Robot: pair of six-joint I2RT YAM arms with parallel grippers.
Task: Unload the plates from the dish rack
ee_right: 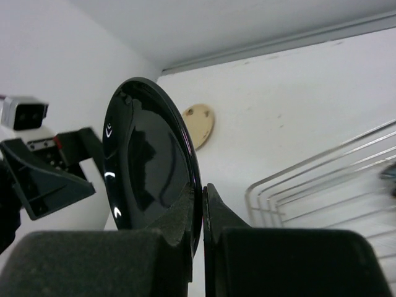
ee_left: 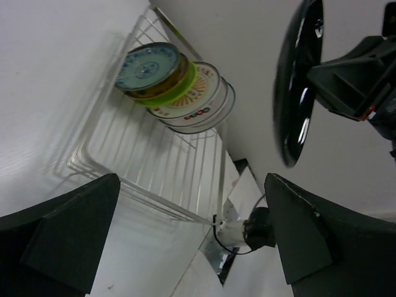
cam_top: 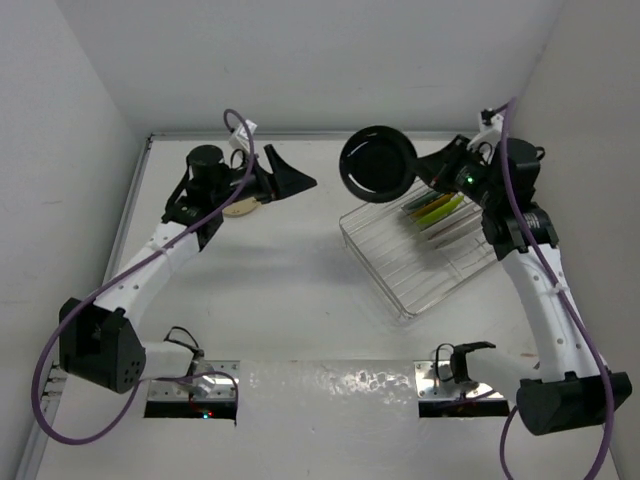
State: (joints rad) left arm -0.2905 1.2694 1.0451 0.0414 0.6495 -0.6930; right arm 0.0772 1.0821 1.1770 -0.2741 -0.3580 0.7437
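Note:
My right gripper (cam_top: 428,172) is shut on the rim of a glossy black plate (cam_top: 377,164) and holds it upright in the air past the far left corner of the silver wire dish rack (cam_top: 400,270). The black plate also shows in the right wrist view (ee_right: 148,167) and the left wrist view (ee_left: 297,80). Several plates (cam_top: 437,210) stand in the rack's far end; in the left wrist view they are pale blue (ee_left: 148,65), lime green and white patterned. My left gripper (cam_top: 292,172) is open and empty, left of the black plate. A beige plate (cam_top: 240,208) lies on the table under my left arm.
White walls close in the table on the left, back and right. Two metal base plates (cam_top: 190,385) sit at the near edge. The beige plate also shows in the right wrist view (ee_right: 201,125).

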